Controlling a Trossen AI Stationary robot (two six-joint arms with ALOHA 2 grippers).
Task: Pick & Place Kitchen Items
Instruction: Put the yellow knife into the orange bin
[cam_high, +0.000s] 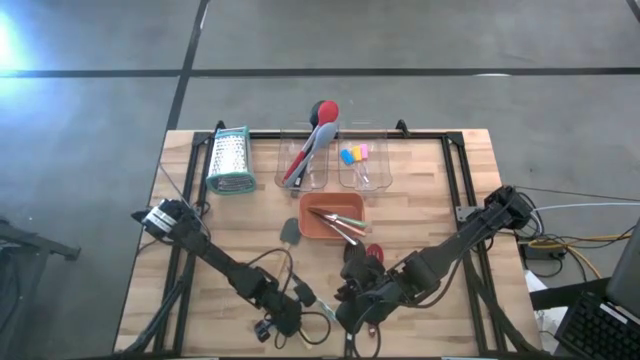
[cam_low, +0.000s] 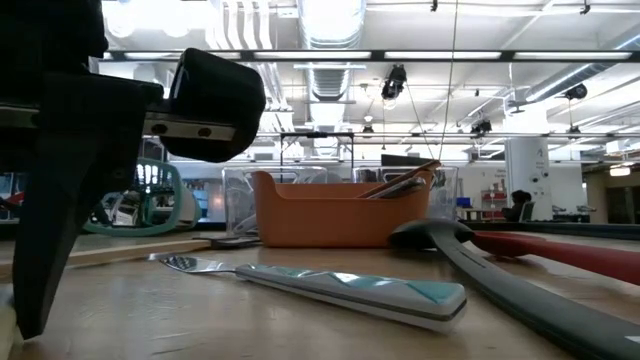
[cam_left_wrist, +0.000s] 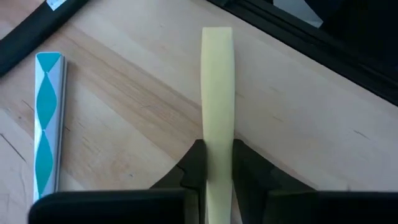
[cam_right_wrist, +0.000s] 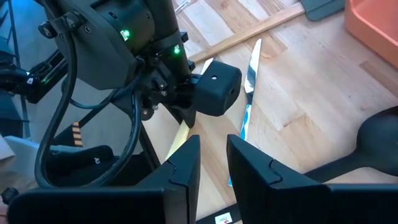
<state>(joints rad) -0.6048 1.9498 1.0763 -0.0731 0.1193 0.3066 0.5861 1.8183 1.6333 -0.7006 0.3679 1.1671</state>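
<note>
My left gripper (cam_left_wrist: 219, 171) is shut on a pale yellow flat handle (cam_left_wrist: 217, 93) near the table's near edge, and it also shows in the high view (cam_high: 290, 312). My right gripper (cam_right_wrist: 214, 165) is open and empty right beside it, facing it (cam_high: 352, 300). A knife with a teal-and-white handle (cam_left_wrist: 48, 124) lies flat on the wood next to the left gripper (cam_low: 350, 290). The orange tray (cam_high: 318, 228) holds several thin tools. A red-and-grey spoon (cam_high: 318, 130) leans in a clear tub (cam_high: 290, 172). Small yellow, blue and pink pieces (cam_high: 355, 154) lie in the other tub. My left gripper pinches the pale yellow handle by its two long edges (cam_left_wrist: 217, 155) between its two fingers. The handle runs out forward along the fingers. In the right wrist view it slants down below the gripper (cam_right_wrist: 180, 134). Whether its free end rests on the table I cannot tell.
A metal grater with teal trim (cam_high: 230, 160) stands at the far left. A grey spatula (cam_high: 290, 232) lies left of the tray. A dark spoon (cam_low: 480, 262) and a red handle (cam_low: 560, 250) lie near my right gripper. A wooden stick (cam_right_wrist: 249, 34) lies on the table.
</note>
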